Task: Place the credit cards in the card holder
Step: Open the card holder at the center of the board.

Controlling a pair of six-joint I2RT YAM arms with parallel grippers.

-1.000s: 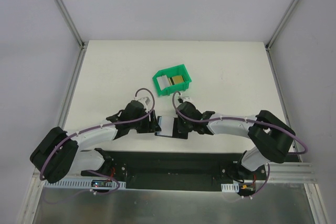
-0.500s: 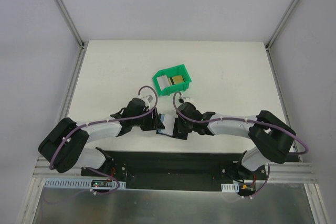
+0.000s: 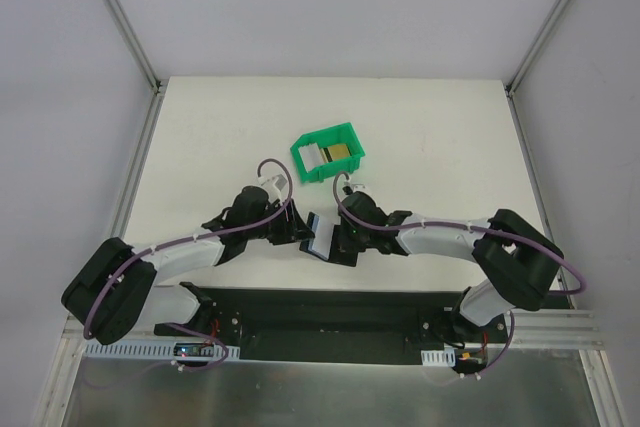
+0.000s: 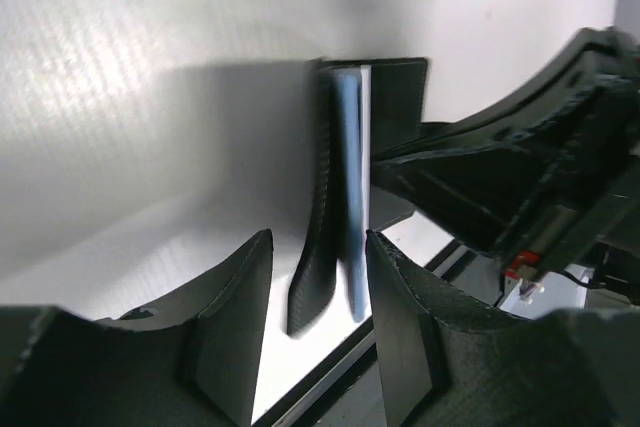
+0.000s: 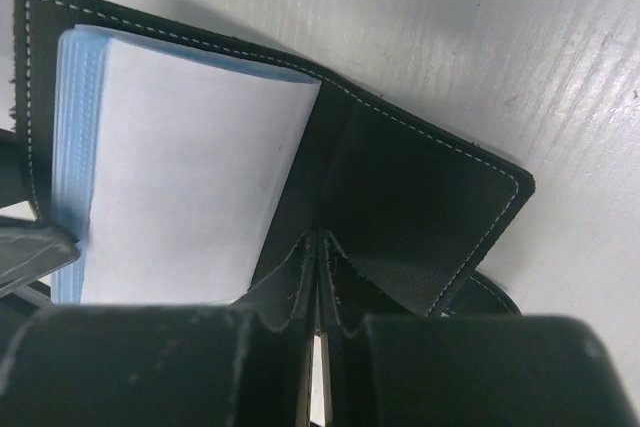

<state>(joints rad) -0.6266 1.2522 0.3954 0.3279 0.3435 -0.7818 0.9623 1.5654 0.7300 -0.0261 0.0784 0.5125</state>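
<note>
My right end effector (image 5: 318,342) is pressed together on a flap of the card holder (image 5: 420,187), propping it open on the desk (image 3: 440,137). My left end effector (image 4: 318,267) stands spread astride its blue sleeves (image 4: 347,197), I judge to part them. The credit cards (image 3: 340,153) lie apart in the green bin (image 3: 303,151).

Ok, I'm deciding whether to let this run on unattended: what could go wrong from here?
The left gripper stands open astride both the cover of the black folding card holder and its bluish sleeve stack; closing could clamp the slots shut. The right gripper is shut and only pressing down on a leather flap, so the holder may twist or slip.
</note>
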